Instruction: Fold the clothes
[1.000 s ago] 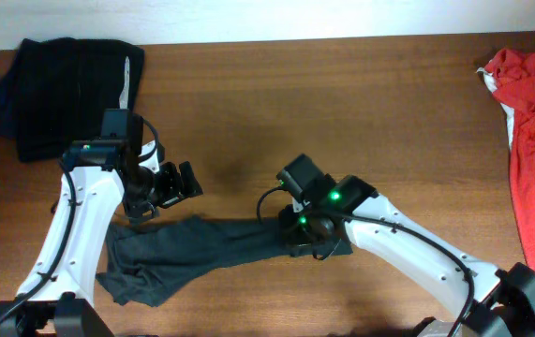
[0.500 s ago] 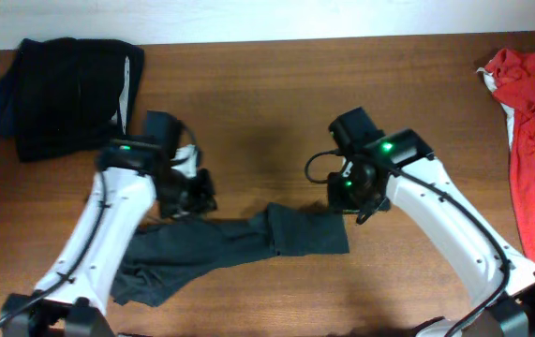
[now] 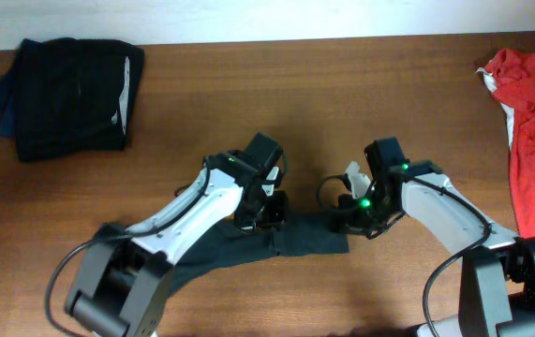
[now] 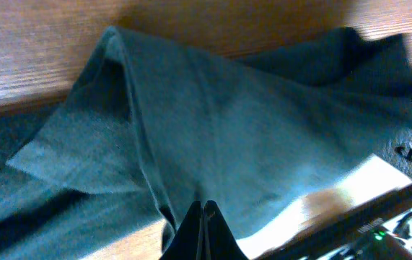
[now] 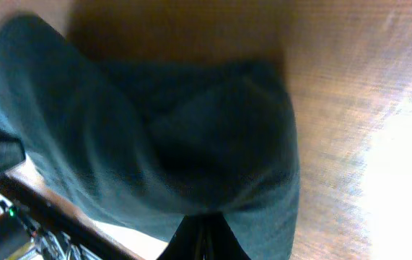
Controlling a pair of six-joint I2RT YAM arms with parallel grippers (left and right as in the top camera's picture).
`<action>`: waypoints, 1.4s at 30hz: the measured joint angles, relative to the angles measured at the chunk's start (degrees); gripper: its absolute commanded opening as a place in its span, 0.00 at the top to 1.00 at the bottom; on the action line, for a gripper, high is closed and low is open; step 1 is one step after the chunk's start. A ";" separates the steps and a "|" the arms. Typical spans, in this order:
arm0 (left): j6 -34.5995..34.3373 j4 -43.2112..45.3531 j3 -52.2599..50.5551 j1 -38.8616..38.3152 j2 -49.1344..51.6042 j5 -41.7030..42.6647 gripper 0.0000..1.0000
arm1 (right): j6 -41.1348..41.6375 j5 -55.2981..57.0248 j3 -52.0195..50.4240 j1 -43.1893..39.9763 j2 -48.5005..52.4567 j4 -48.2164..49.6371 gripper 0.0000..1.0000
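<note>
The dark grey-green T-shirt (image 3: 309, 241) lies bunched along the table's front, its right end a flat flap. My left gripper (image 3: 267, 213) is over its middle. In the left wrist view its tips (image 4: 203, 207) are pressed together at the shirt's (image 4: 213, 123) edge, where a raised fold runs up to them; no cloth shows between them. My right gripper (image 3: 349, 220) sits at the flap's upper right corner. In the right wrist view it (image 5: 204, 220) is shut, with the fabric (image 5: 155, 130) gathered into its tips. No stripes show.
A folded black garment (image 3: 66, 94) lies at the back left corner. A red garment (image 3: 534, 140) over something white is heaped along the right edge. Bare wooden table (image 3: 248, 94) spans the back middle. The two wrists stand close together.
My left gripper went from open to shut and swept right from the shirt's left part to its middle. The right gripper moved right, from the flap's left part to its right corner.
</note>
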 measured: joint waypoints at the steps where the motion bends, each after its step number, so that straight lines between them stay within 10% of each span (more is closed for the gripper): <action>1: 0.00 0.09 0.00 0.00 1.44 -0.20 0.99 | -0.04 -0.22 -1.03 -0.04 0.00 1.18 0.93; 10: 0.04 -0.44 0.52 0.90 9.53 -1.90 0.99 | 3.08 4.52 -2.64 -0.46 2.56 6.43 0.96; 15: -0.39 -8.74 -1.88 4.02 1.33 -17.49 0.98 | 7.78 12.90 1.01 -0.48 3.10 -1.36 0.96; 17: -0.46 -9.60 -1.92 4.20 -8.81 -20.96 0.78 | 7.96 14.69 7.58 -0.52 3.54 -8.11 0.96; 19: -0.83 -10.01 -1.86 4.20 -17.40 -22.23 0.32 | 7.91 15.50 14.75 -0.55 3.78 -14.67 0.84; 20: -1.07 -10.80 -1.86 4.20 -21.33 -23.21 0.02 | 6.86 15.39 19.41 -0.57 3.65 -19.58 0.26; 21: -1.25 -11.10 -1.86 4.20 -22.82 -24.15 0.01 | 5.64 15.26 21.90 -0.57 3.65 -21.24 0.01; 26: -1.42 -18.58 -1.88 12.96 -23.45 -27.65 0.01 | 2.99 18.36 23.37 -3.28 3.63 -21.05 0.01; 36: 13.92 -23.08 -1.92 56.43 -23.06 -24.39 0.01 | 2.99 20.50 23.37 -12.31 3.65 -22.25 0.01; 42: 20.52 -18.14 -2.75 62.49 -12.31 -16.39 0.01 | 2.91 20.48 23.37 -12.31 3.65 -22.23 0.01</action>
